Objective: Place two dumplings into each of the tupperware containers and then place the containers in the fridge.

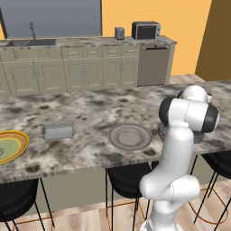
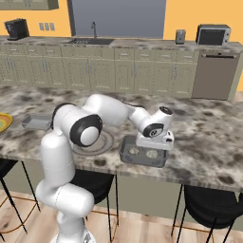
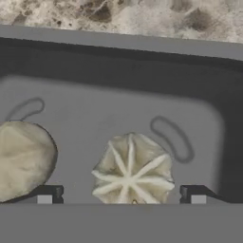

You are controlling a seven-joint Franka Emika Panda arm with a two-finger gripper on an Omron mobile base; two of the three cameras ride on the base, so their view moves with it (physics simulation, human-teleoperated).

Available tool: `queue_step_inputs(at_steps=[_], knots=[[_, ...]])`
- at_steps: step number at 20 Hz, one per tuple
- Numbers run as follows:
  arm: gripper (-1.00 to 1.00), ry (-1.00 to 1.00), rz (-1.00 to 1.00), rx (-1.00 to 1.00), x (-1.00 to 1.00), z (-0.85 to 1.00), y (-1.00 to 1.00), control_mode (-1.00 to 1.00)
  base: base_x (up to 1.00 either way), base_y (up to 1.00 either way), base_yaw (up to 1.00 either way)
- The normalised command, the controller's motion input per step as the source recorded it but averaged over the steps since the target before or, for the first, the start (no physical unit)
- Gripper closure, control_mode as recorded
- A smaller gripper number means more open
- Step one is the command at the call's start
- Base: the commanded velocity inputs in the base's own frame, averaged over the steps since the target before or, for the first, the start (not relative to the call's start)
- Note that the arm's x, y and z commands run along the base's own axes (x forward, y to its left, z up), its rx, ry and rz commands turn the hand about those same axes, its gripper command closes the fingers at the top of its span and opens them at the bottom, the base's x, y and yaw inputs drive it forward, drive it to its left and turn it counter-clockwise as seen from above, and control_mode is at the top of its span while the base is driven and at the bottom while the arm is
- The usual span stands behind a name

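One grey tupperware container sits near the island counter's front edge with two dumplings in it. My gripper hangs just over it, pointing down. In the hand view the gripper is open. A pleated dumpling lies on the container floor between the fingertips, with a gap on each side. A smoother dumpling lies to its left. The other tupperware container stands further left on the counter, and nothing shows inside it. The fridge is out of view.
A round grey plate lies between the two containers. A yellow-rimmed dish sits at the counter's left end. Dark stools stand under the island's front edge. Beige cabinets, a sink and a microwave line the back wall.
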Motion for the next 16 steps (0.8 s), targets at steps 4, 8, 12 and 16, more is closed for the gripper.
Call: queue_step_inputs(at_steps=[4,8,12,16], knots=[[-1.0,0.04,0.0,-0.01,-0.1,0.71,0.44,-1.0,0.0,0.0,0.0],[-1.0,0.01,0.0,-0.09,-0.49,0.26,0.74,-1.0,0.0,0.0,0.0],[-1.0,0.0,-0.01,-0.14,-0.42,0.02,1.0,-1.0,0.0,0.0,0.0],[-1.0,0.0,0.0,-0.1,-0.19,0.0,1.0,-1.0,0.0,0.0,0.0]])
